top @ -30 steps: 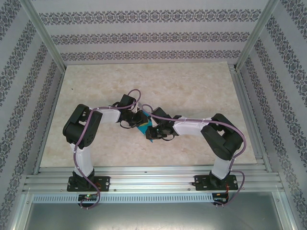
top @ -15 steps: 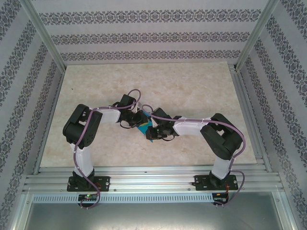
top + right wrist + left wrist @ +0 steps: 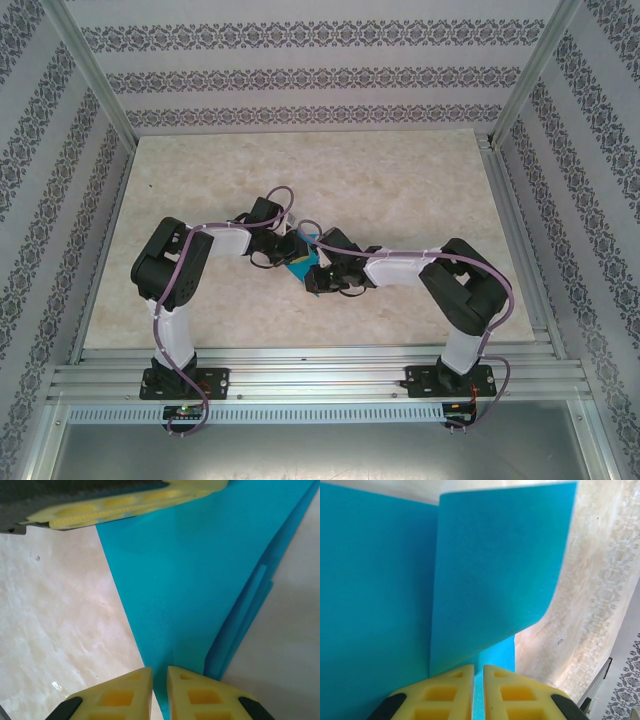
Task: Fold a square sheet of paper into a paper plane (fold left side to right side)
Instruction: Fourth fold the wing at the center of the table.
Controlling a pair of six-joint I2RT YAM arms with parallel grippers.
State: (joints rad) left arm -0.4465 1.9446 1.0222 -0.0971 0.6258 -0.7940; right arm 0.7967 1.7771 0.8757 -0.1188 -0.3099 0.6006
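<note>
Seen from above, the blue paper [image 3: 299, 266] lies near the middle of the table [image 3: 400, 180], a little toward its near edge. It is largely covered by the left gripper [image 3: 287, 257] and the right gripper [image 3: 318, 278], which are brought together over it from either side. In the left wrist view, the paper lies under the nearly closed yellow fingers [image 3: 445, 692]. One flap is curled over the flat layer, and marbled table is seen to the right. In the right wrist view, the paper's pointed corner lies under that gripper's yellow fingers [image 3: 195, 695]. Layered edges are stacked along the paper's right side, and its far part is crossed by the left gripper's finger [image 3: 125, 505].
</note>
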